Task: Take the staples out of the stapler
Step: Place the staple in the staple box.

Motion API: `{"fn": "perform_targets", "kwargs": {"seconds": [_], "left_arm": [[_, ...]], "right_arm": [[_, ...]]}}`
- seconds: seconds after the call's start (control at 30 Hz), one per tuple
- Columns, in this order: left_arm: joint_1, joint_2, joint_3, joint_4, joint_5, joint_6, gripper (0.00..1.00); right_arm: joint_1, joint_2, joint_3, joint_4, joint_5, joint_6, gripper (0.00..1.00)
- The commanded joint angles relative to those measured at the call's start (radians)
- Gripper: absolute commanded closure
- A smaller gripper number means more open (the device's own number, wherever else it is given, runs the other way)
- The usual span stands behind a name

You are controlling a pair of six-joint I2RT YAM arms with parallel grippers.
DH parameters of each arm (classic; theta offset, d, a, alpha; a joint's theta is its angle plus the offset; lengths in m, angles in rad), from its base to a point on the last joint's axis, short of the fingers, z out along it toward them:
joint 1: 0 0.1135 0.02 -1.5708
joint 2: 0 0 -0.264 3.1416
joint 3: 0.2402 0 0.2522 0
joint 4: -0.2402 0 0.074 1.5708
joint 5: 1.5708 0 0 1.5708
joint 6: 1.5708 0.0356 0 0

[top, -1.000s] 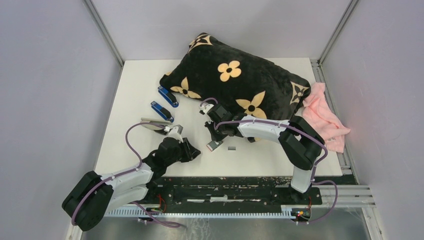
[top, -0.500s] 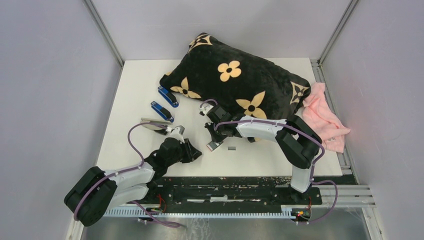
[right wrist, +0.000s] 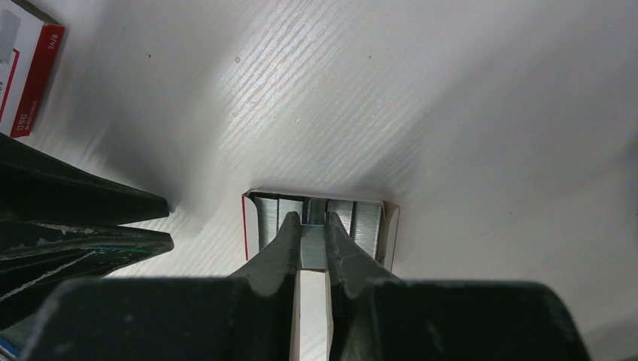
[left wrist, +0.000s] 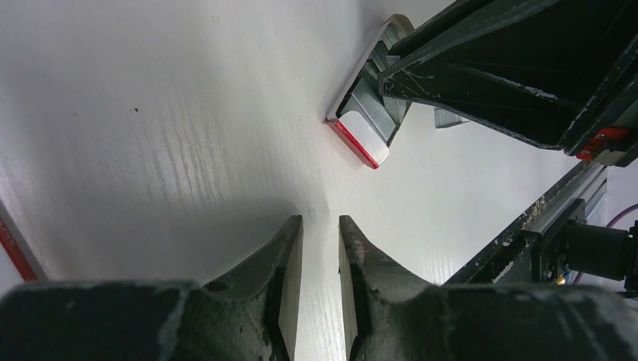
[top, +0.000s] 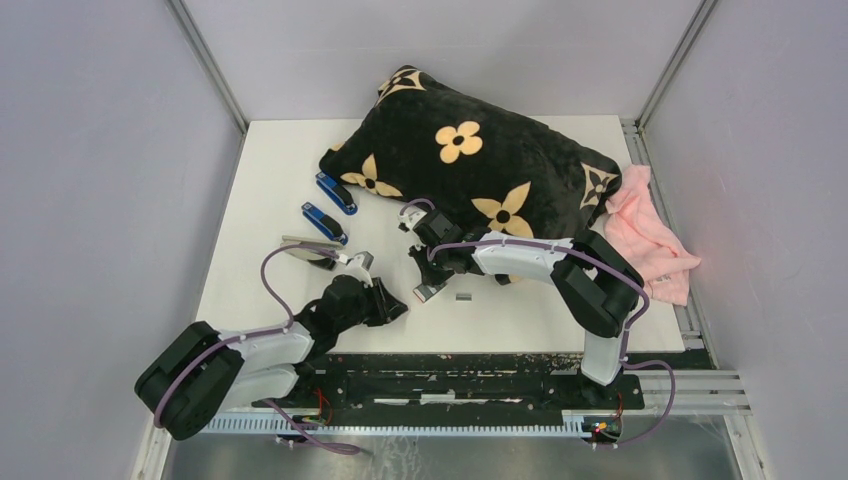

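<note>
The right claw is pinching a strip of staples between its closed tips, directly over the open staple box by the near edge of the desk, where other strips are lying. The left claw, almost closed and empty, is hovering just beside the box. Unloading is seemingly nearing its end, with one loose strip lying just beside the box.

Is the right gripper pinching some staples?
Yes, the right gripper squeezes a silvery strip of staples between its fingers, just over the little open box.
</note>
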Motion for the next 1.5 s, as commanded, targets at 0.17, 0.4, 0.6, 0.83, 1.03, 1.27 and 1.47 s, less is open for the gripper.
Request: {"fn": "perform_targets", "kwargs": {"seconds": [0.17,0.4,0.6,0.83,1.03,1.27,1.47], "left_arm": [[-0.007,0.009,0.003,0.042,0.01,-0.039,0.69],[-0.008,-0.003,0.008,0.021,0.003,-0.031,0.69],[-0.008,-0.006,0.017,0.006,0.0,-0.025,0.68],[-0.008,-0.017,0.017,-0.005,-0.004,-0.024,0.68],[-0.008,-0.03,0.015,-0.014,-0.006,-0.024,0.68],[-0.008,-0.043,0.014,-0.021,-0.007,-0.025,0.67],[-0.008,-0.045,0.014,-0.022,-0.007,-0.027,0.67]], "right_arm": [[-0.003,0.012,0.034,0.008,0.033,0.0,0.93],[-0.003,0.018,0.046,-0.019,0.003,0.001,0.92],[-0.003,0.022,0.055,-0.036,-0.019,-0.003,0.9],[-0.003,0.017,0.065,-0.055,-0.028,-0.006,0.85],[-0.003,0.013,0.071,-0.065,-0.035,-0.006,0.81],[-0.003,0.005,0.076,-0.077,-0.035,-0.009,0.8],[-0.003,0.003,0.081,-0.088,-0.037,-0.012,0.79]]}}
